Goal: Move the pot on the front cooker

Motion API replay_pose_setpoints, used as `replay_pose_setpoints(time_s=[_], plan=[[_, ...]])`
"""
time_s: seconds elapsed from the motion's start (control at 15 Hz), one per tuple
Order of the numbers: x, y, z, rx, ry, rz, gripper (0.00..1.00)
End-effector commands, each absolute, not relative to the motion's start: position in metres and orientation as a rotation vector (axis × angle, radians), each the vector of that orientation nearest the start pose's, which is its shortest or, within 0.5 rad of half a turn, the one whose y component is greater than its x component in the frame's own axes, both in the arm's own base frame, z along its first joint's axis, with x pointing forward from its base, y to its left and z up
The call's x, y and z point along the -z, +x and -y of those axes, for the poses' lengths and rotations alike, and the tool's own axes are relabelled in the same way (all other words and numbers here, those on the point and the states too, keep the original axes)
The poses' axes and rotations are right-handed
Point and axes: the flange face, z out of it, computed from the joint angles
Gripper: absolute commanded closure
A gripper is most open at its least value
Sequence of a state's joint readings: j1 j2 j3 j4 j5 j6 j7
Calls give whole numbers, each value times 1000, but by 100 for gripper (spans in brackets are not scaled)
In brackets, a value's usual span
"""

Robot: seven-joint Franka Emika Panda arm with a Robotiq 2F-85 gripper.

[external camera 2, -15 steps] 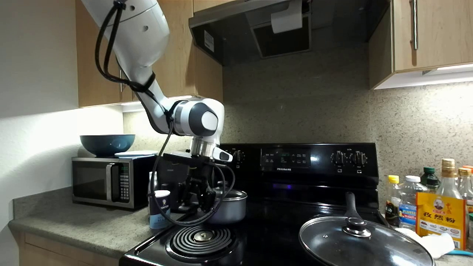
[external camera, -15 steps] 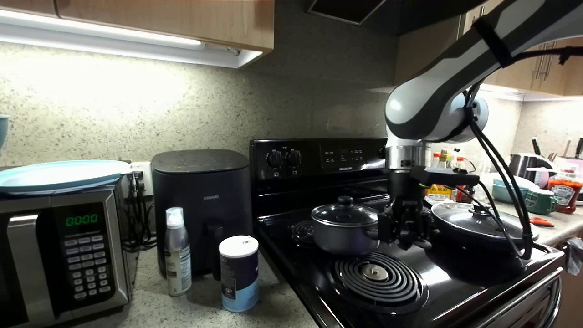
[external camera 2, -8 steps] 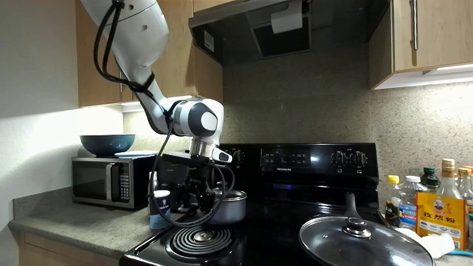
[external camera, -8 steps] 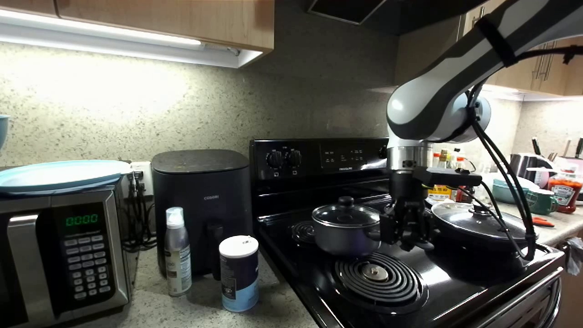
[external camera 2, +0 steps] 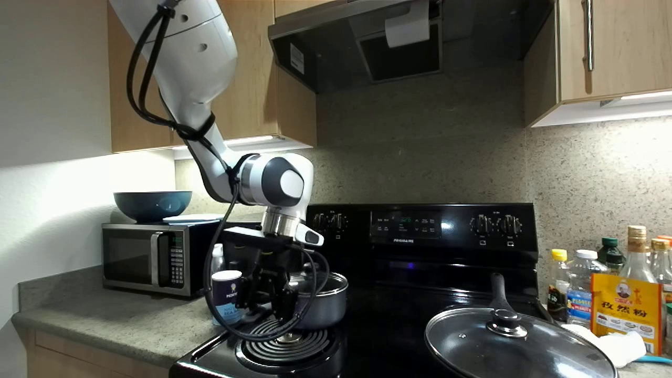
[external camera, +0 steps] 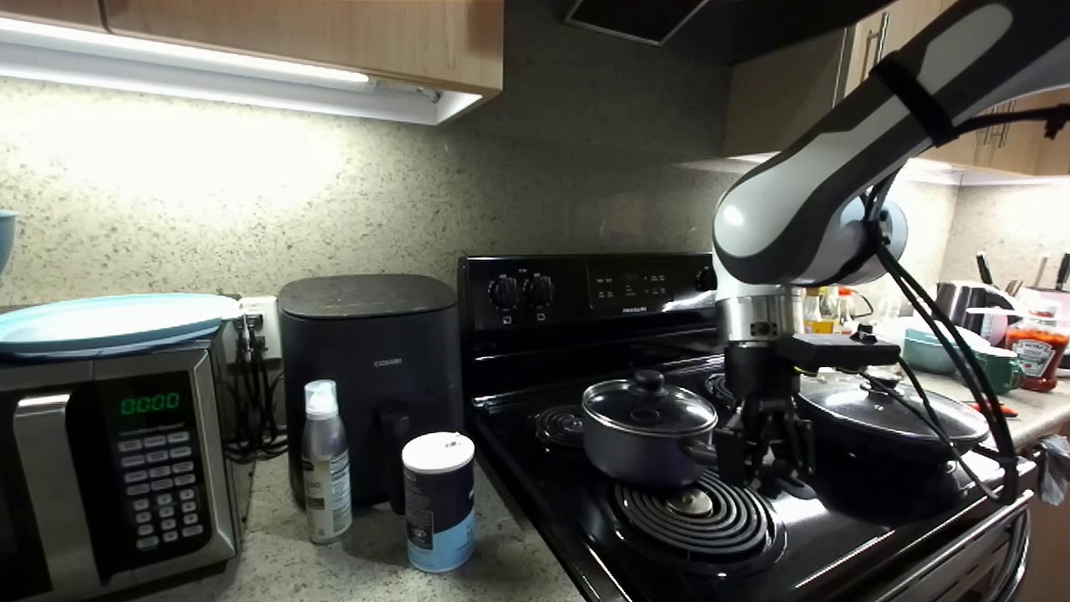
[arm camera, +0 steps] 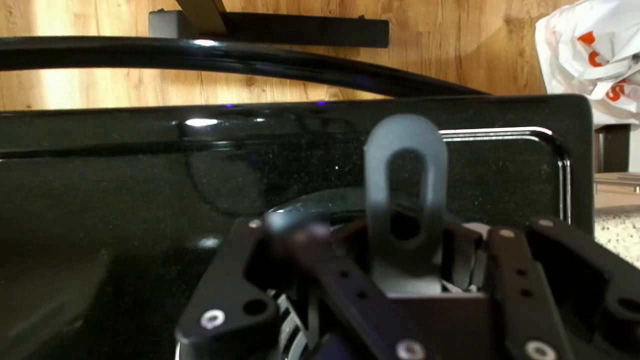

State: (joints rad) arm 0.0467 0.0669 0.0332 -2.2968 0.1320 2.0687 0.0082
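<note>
Wrist view: the grey, looped handle [arm camera: 378, 185] of your pot [external camera: 631, 456] rose between the jaws of your gripper [external camera: 767, 464], which was drawn in narrow and held it from both sides. In both exterior views your small dark pot wore its glass lid [external camera: 619, 408] and hid part of the back edge of the front cooker [external camera: 710, 525], most of whose spiral rings lay in sight. You could not tell whether the pot's base touched the glossy black stovetop [external camera 2: 383, 346]. A rear coil [external camera: 558, 428] showed just behind the pot, and in an exterior view a wide lidded pan [external camera: 911, 418] sat past your gripper on the same stovetop. Farther out, on the speckled counter [external camera: 292, 577], stood a blue-and-white canister [external camera: 439, 518], a spray bottle [external camera: 324, 477], a black air fryer [external camera: 368, 401] and a microwave [external camera: 134, 502] with a dark blue bowl [external camera 2: 152, 206] on top. At the stovetop's opposite side you had bottles [external camera 2: 636, 262] and a yellow packet [external camera 2: 625, 317]. Down past the stovetop's front edge, the wrist view gave you wooden floor [arm camera: 460, 45] and a white plastic bag [arm camera: 595, 55].
</note>
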Motion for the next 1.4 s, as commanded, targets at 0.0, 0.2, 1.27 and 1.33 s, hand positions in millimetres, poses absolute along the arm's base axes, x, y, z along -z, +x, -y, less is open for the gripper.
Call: replay_pose_setpoints(time_s=[0.0,0.2,1.27,1.33], plan=[[-306,461,-40,-537,-2949,108,100],[-309,452,-35,-584,-2932,162,100],[-331,405,-54,-479,-2952,438,100],[-333,401,-54,-471,-2954,458,100]])
